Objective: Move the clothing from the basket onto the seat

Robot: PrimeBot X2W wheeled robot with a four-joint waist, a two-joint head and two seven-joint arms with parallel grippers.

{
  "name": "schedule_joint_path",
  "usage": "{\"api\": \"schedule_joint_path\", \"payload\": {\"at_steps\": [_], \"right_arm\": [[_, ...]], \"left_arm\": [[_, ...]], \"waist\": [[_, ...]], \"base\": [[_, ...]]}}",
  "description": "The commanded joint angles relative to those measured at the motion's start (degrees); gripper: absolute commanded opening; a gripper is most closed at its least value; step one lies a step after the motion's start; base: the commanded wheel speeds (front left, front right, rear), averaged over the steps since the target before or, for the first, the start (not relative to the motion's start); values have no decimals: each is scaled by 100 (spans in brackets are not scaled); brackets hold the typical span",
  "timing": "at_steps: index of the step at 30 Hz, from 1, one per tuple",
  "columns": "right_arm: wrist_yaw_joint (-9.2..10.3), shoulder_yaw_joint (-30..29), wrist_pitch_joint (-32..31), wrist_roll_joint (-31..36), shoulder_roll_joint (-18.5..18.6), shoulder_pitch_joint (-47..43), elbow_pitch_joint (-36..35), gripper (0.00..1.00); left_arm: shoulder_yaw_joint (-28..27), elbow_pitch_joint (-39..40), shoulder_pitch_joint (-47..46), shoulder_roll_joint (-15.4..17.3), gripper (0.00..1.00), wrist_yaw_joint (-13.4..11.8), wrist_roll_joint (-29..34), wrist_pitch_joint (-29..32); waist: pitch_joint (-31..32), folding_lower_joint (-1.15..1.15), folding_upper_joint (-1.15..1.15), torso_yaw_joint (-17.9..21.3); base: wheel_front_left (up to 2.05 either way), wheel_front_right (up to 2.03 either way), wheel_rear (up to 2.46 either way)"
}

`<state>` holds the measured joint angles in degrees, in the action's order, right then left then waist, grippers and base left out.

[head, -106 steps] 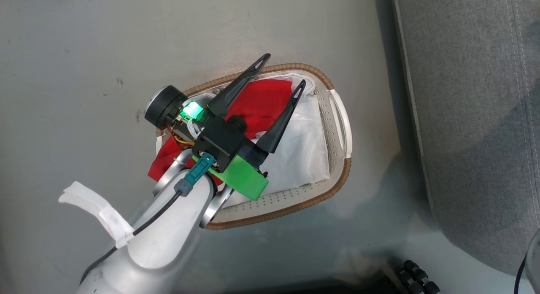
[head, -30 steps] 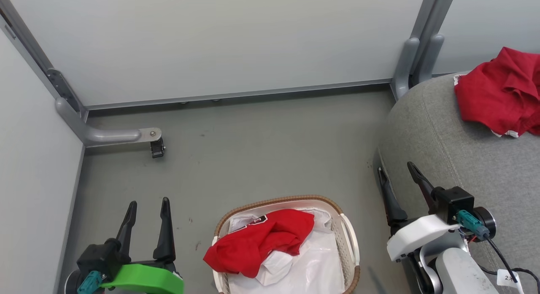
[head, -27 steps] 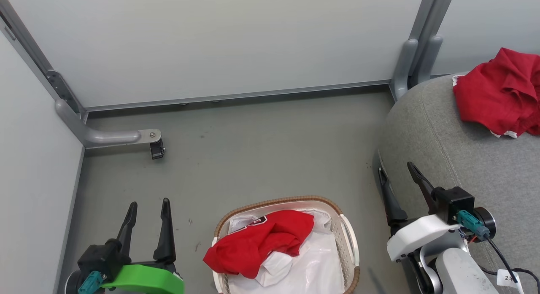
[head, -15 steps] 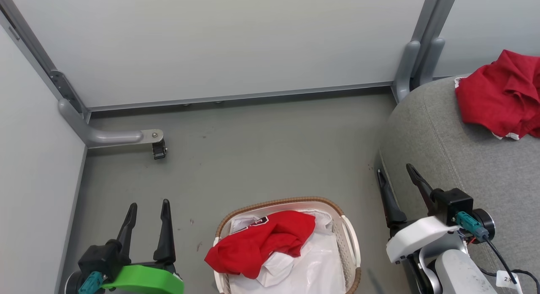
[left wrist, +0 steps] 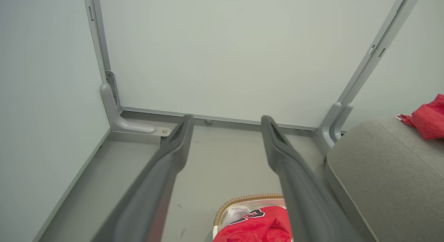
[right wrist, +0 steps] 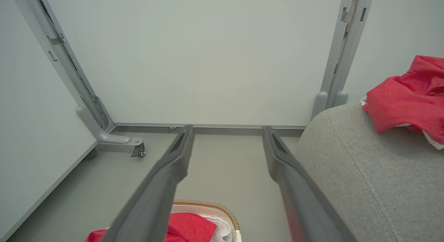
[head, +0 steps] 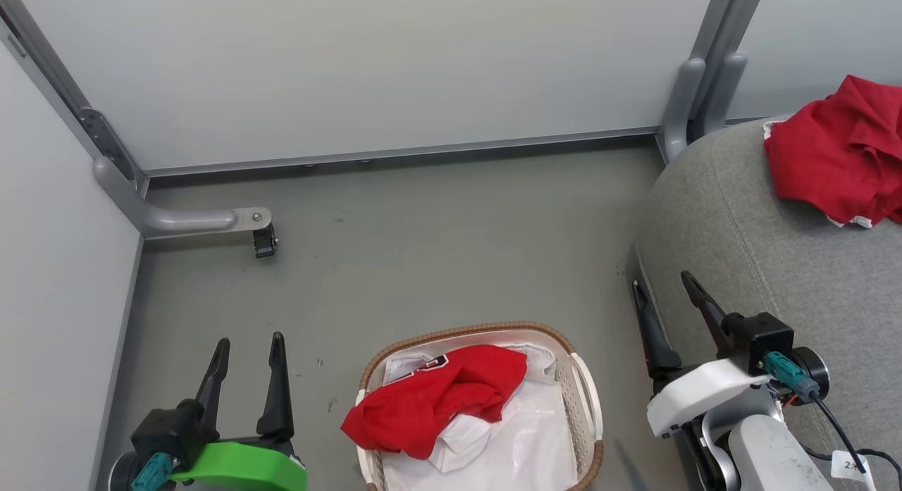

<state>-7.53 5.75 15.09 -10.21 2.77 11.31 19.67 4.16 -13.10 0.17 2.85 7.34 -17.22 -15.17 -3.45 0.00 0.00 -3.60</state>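
The clothing (head: 437, 392) was in two places: the plain garment (head: 831, 146) lay crumpled on the seat (head: 775, 280), and the lettered garment (head: 423, 406) was in the basket (head: 451, 333). The left gripper (head: 249, 339) and the right gripper (head: 662, 282) stood on either side of the basket with fingers spread and empty, I think to give the head camera a free look. The lettered garment's long axis ran from near-left to far-right, and its near end hung over the rim.
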Motion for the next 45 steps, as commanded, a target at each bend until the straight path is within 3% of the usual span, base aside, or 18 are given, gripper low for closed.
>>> {"api": "schedule_joint_path", "payload": {"at_steps": [1,9,17,24,34,45], "right_arm": [[8,-21,12,5,22,45,-29,100],[8,-178,12,236,24,233,-202,100],[8,-514,12,759,23,765,-443,100],[8,-786,12,951,22,1252,-730,100],[8,-569,11,731,19,1741,-1013,100],[8,-464,11,451,17,2044,-1232,100]], "left_arm": [[-1,16,-80,8,100,24,42,3],[468,-181,-544,46,100,24,368,4],[1647,-1025,-1882,185,100,23,348,3],[2776,-2300,-3144,154,100,22,404,22],[3725,-3971,-4332,50,100,22,373,58],[4520,-4971,-4898,24,100,22,130,82]], "waist": [[-49,0,0,12],[-456,0,0,22],[-1357,0,0,91],[-2314,0,0,268],[-3539,0,0,680],[-4382,0,0,1017]], "base": [[0,0,0],[0,0,0],[0,0,0],[0,0,0],[0,0,0],[0,0,0]]}}
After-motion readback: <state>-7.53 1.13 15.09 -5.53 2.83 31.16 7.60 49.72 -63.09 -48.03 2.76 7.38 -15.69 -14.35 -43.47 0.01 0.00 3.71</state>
